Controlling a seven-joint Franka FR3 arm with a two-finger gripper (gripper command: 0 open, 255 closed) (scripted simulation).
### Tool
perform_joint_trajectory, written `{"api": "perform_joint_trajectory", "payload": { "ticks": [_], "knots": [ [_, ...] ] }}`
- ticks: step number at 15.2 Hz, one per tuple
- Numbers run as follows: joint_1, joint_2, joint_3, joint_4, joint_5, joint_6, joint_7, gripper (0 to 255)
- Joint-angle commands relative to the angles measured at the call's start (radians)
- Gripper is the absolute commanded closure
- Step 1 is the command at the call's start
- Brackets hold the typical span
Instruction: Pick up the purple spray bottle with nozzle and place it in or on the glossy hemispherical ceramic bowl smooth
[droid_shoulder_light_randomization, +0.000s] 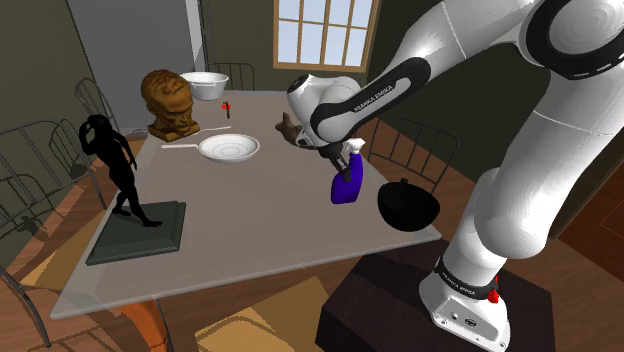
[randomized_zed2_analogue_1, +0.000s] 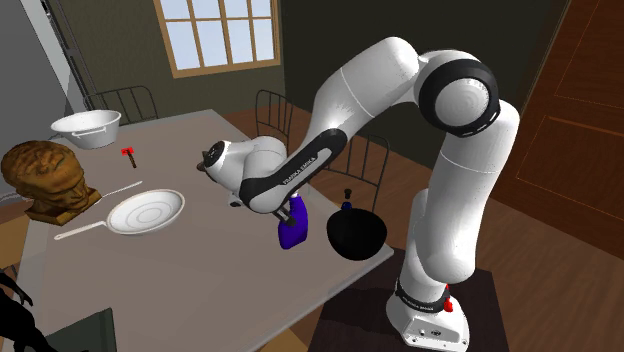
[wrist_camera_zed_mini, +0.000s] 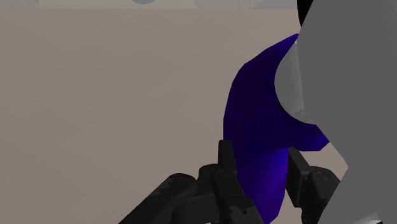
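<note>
The purple spray bottle with a pale nozzle stands upright near the table's edge closest to the stand. My gripper is shut on it, one black finger on each side of its body. I cannot tell whether its base touches the tabletop. A glossy black round bowl sits just beside the bottle at the table's corner. A white bowl with handles stands at the far end.
On the grey table are a white frying pan, a brown bust, a black figure on a dark base, and a small red item. Chairs ring the table.
</note>
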Motion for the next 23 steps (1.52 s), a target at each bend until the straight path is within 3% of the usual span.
{"api": "perform_joint_trajectory", "payload": {
  "ticks": [1,23],
  "knots": [
    [0.0,-0.008,0.0,0.005,0.002,-0.012,-0.005,255],
    [0.009,-0.128,0.013,0.177,0.028,-0.286,-0.111,255]
  ]
}}
